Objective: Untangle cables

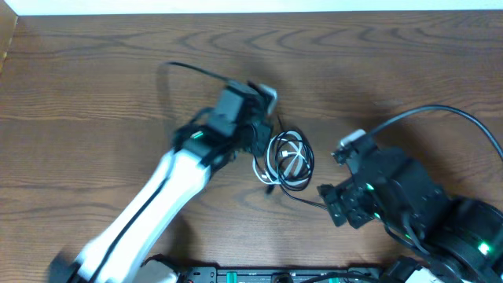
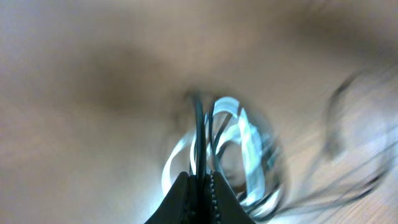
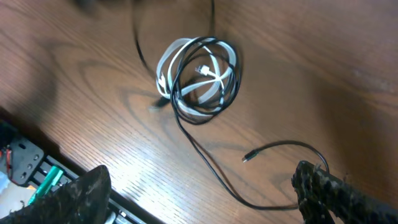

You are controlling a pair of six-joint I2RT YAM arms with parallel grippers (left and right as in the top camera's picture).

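Left claw (image 2: 200, 180): left of centre, arm stretched up from lower left, clamped on a black strand.
Cables (image 1: 288, 161): black-and-white coil, frame centre, lying on the desk (image 1: 94, 79).
Right claw (image 3: 199, 177): lower right, spread wide, empty.

Dark brown wood-grain tabletop (image 1: 94, 94) fills every view, blurred in left wrist view. White strip (image 1: 236, 6) runs along its far edge. Black mounting rail (image 1: 267, 275) sits at the near edge, with small green specks on it. Right wrist view, lower left corner: black perforated metal bracket (image 3: 18, 158), green part (image 3: 48, 177) just beside it, thin red wire (image 3: 7, 157) at the bracket's left side
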